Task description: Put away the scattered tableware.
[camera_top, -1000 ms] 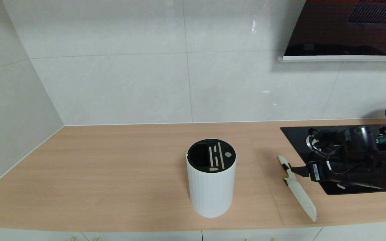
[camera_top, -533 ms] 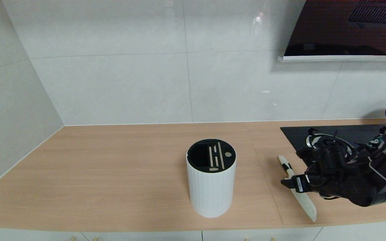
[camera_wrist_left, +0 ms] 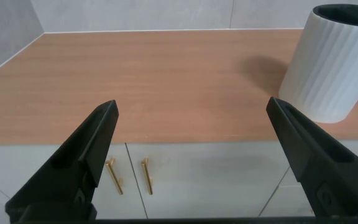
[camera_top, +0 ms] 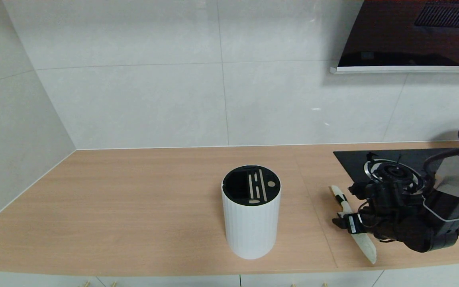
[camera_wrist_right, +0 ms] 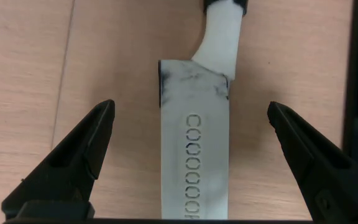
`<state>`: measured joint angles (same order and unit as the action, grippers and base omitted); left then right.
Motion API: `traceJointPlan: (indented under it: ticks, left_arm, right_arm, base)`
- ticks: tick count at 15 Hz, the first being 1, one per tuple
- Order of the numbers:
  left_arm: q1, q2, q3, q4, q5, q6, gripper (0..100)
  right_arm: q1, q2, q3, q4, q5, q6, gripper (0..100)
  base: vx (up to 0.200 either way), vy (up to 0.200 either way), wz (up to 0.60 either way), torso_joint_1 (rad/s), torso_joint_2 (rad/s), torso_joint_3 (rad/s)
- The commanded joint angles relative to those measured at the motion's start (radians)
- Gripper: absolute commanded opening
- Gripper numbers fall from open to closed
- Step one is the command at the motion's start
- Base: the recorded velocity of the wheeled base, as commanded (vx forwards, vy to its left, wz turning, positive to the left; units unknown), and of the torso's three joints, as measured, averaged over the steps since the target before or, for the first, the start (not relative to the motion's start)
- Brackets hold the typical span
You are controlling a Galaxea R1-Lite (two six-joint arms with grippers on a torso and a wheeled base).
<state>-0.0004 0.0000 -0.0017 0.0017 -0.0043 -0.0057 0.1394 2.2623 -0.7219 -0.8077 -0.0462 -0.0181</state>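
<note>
Your right pincer [camera_top: 347, 222] is hovering over the knife [camera_top: 367, 247], low and close to the worktop [camera_top: 134, 199]. Its two fingers [camera_wrist_right: 73, 168] are standing wide apart, one on each side of the blade, with bare wood showing between each finger and the blade. It is gripping nothing. I cannot tell whether the fingertips are touching the worktop.

The knife [camera_wrist_right: 194, 143] is lying flat near the front edge on the robot's right, just beside the black hob [camera_top: 357, 159]. Its pale, black-banded handle is pointing toward the wall and its tip toward the front edge. The blade is whitish with dark marbling near the heel and a row of small oval dimples along it.

The white ribbed holder [camera_top: 251, 223] is standing upright around the middle of the worktop, well apart from the knife and to its left. Its black top is showing one large opening and several narrow slots.

Your left pincer [camera_wrist_left: 194, 162] is also spread wide and carrying nothing. It is sitting low in front of the worktop's front edge, facing the cabinet fronts with their gold handles [camera_wrist_left: 129, 176], and the holder [camera_wrist_left: 328, 62] is standing farther off.
</note>
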Motion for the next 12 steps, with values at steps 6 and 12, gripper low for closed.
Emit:
traceJointPlan:
  ticks: [6, 12]
  left_arm:
    - [0.0, 0.0, 0.0, 0.0, 0.0, 0.0, 100]
    - [0.0, 0.0, 0.0, 0.0, 0.0, 0.0, 100]
  right_arm:
    - [0.0, 0.022, -0.001, -0.005, -0.001, 0.0, 0]
    - [0.0, 0.037, -0.002, -0.007, -0.001, 0.0, 0]
  base:
    - [0.0, 0.0, 0.0, 0.0, 0.0, 0.0]
    - [0.0, 0.0, 0.0, 0.0, 0.0, 0.0]
